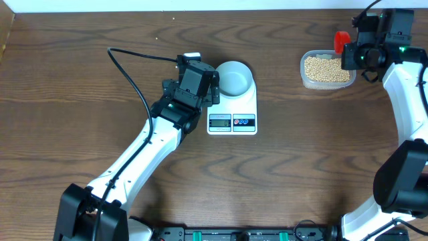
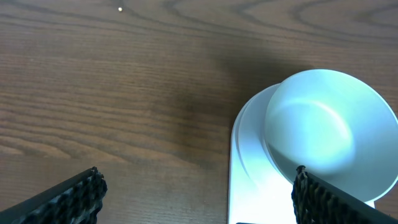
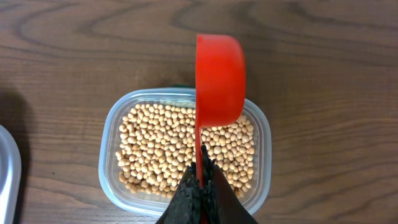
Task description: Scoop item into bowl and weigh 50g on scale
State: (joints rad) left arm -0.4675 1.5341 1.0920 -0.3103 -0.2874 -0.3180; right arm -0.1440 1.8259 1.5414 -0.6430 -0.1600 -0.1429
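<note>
Filling the clear tub [image 3: 109, 127], small round tan beans [image 3: 158, 149] lay just under the right gripper [image 3: 202, 182], clamped on a red scoop [image 3: 219, 74]; left gripper [image 2: 198, 185] gaped beside the bowl [image 2: 323, 124].

Red measuring scoop [image 3: 219, 78]; tan-yellow soybeans [image 3: 161, 149]; clear tub [image 3: 107, 146]; pale bluish-white bowl [image 2: 326, 127]; white scale [image 1: 232, 106]; dark brown wood-grain surface [image 2: 93, 74].

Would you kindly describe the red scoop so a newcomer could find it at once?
At the far right of the brown wooden table, a clear plastic tub of tan beans sits. The red plastic scoop hangs over it, handle pinched by the right gripper; nothing else nearby is red.
</note>
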